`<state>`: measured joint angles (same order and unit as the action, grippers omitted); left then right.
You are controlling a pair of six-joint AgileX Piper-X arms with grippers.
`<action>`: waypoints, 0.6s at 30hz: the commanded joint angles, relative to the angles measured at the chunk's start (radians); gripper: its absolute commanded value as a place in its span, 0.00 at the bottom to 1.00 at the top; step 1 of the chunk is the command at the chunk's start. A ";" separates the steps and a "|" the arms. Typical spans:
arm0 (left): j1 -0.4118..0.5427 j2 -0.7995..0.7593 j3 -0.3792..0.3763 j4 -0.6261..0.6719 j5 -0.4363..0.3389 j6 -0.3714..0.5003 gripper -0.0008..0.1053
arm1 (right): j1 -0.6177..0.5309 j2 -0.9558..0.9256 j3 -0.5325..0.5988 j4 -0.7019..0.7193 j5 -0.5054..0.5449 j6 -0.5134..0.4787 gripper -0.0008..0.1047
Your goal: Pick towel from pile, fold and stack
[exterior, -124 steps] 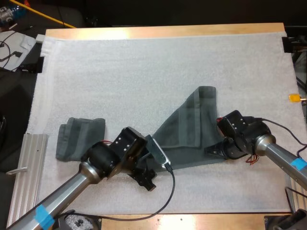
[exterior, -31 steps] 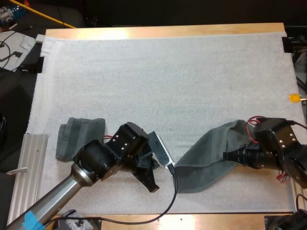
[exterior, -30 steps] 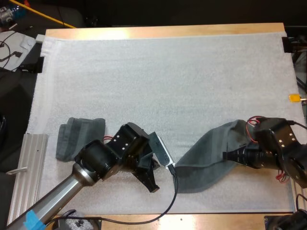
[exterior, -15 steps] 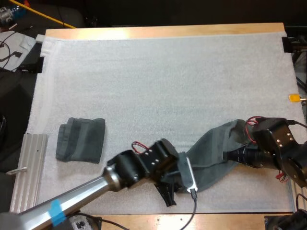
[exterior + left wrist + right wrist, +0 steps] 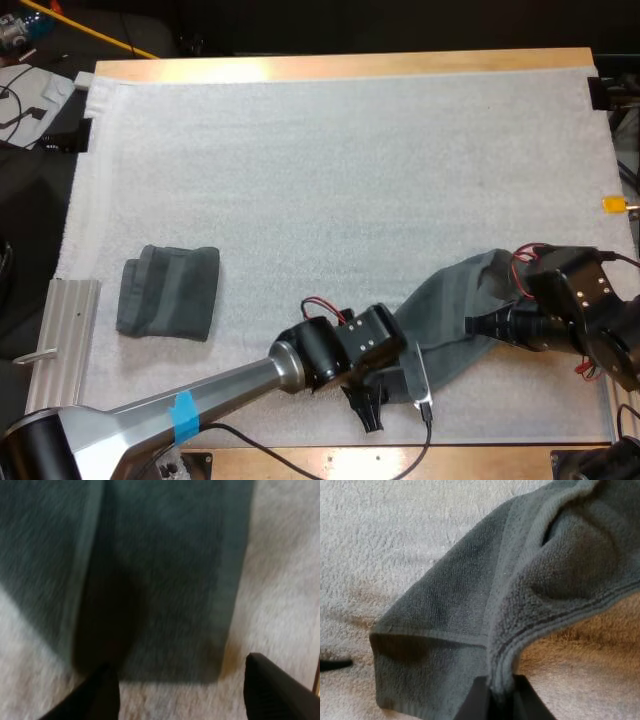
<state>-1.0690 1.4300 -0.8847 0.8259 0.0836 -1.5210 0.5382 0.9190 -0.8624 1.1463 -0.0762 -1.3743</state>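
A long dark grey-green towel (image 5: 450, 310) lies slanted on the white mat (image 5: 330, 170) at the front right. My right gripper (image 5: 478, 326) is shut on its right-hand hem; the wrist view shows the black fingers (image 5: 480, 700) pinching the folded edge of the towel (image 5: 470, 590), which is lifted high. My left gripper (image 5: 372, 408) is at the towel's other end, near the table's front edge. Its fingers (image 5: 280, 685) stand apart on either side of the towel's (image 5: 165, 580) short end, which lies flat on the mat. A folded towel (image 5: 168, 290) sits at the left.
A ribbed metal rail (image 5: 58, 350) lies along the mat's left edge, beside the folded towel. The far half of the mat is free room. My left arm (image 5: 200, 400) stretches along the front edge of the table.
My left arm has shifted a little further right at the long towel's left end. My right gripper, having pulled the towel right earlier, has held still over the last second.
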 commanded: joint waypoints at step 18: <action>-0.039 0.163 -0.004 -0.038 -0.046 0.000 0.48 | 0.000 -0.005 0.003 0.008 0.006 0.000 0.01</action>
<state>-1.1049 1.5879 -0.8847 0.7783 0.0471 -1.5200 0.5382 0.9190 -0.8597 1.1478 -0.0670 -1.3723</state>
